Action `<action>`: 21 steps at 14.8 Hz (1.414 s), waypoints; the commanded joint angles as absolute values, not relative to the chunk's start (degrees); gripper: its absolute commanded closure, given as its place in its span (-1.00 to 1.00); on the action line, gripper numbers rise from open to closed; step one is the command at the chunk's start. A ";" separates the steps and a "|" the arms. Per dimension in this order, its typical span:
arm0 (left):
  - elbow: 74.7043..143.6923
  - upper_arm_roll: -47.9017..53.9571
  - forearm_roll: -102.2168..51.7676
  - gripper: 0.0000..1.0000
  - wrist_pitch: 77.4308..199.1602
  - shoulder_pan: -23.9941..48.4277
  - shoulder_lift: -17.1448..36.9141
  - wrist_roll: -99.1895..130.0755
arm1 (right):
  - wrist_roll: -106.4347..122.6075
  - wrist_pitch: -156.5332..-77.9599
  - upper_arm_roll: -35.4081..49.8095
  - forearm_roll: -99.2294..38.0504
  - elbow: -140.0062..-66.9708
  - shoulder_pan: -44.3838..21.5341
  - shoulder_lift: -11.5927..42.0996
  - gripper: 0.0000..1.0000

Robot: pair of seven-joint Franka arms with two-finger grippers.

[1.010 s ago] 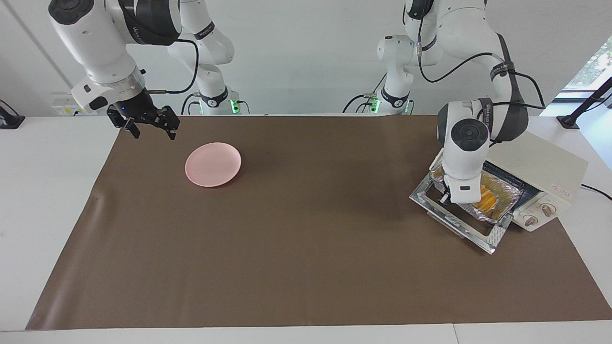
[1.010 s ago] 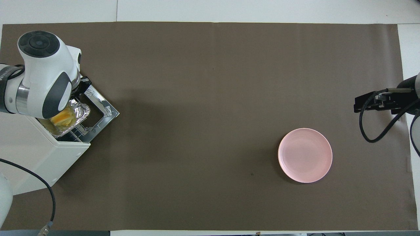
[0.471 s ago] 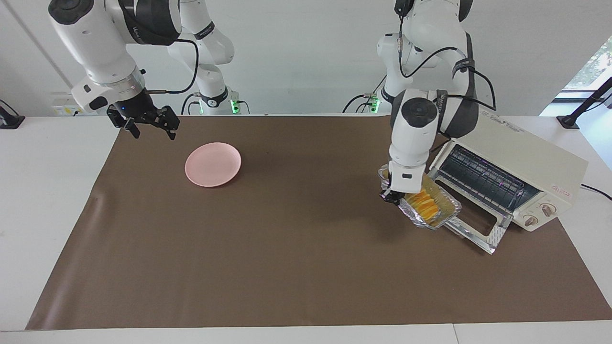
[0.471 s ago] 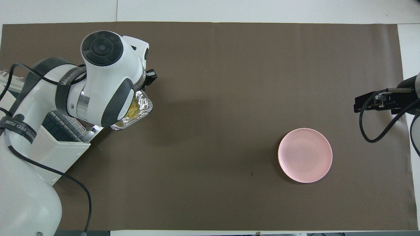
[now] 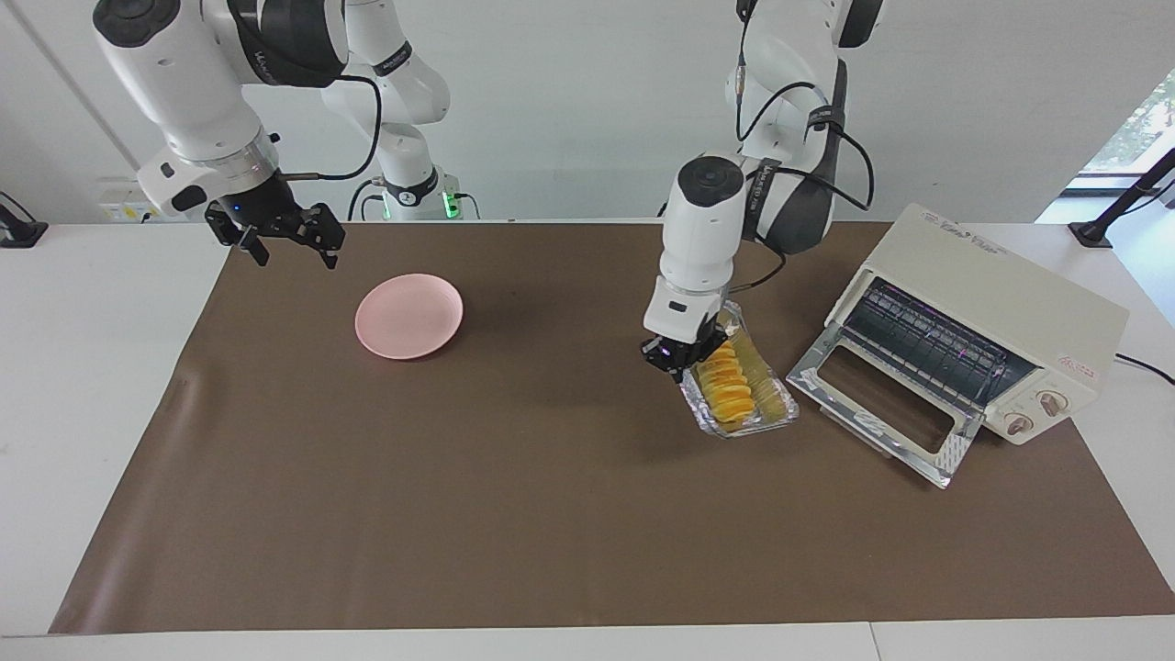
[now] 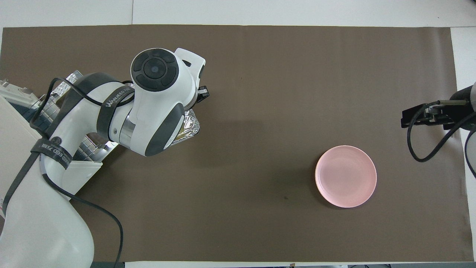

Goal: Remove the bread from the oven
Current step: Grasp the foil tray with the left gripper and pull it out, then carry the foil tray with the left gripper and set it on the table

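Note:
The bread [image 5: 725,381] lies in a crinkled foil tray [image 5: 776,415]. My left gripper [image 5: 677,356] is shut on the tray's rim at the end toward the right arm and holds it low over the brown mat, outside the oven [image 5: 1001,303]. The oven's glass door [image 5: 881,404] is dropped open and its wire rack is bare. In the overhead view only a corner of the foil tray [image 6: 190,128] shows from under the left arm, and the bread is hidden. My right gripper [image 5: 289,246] is open and empty and waits over the mat's corner near the plate.
A round pink plate [image 5: 409,315] sits on the mat toward the right arm's end; it also shows in the overhead view [image 6: 346,176]. The oven stands at the left arm's end, its open door jutting onto the mat.
The left arm has pulled the foil tray with the bread out of the oven and carried it over the mat toward the table's middle. The right arm has not moved.

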State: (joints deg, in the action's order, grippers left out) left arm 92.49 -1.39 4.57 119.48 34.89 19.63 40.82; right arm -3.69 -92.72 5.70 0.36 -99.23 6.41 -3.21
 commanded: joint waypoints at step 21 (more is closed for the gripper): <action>77.51 -1.14 6.76 1.00 113.80 49.39 37.71 41.21 | -2.90 -92.46 6.15 1.23 -100.55 6.94 -4.92 -1.00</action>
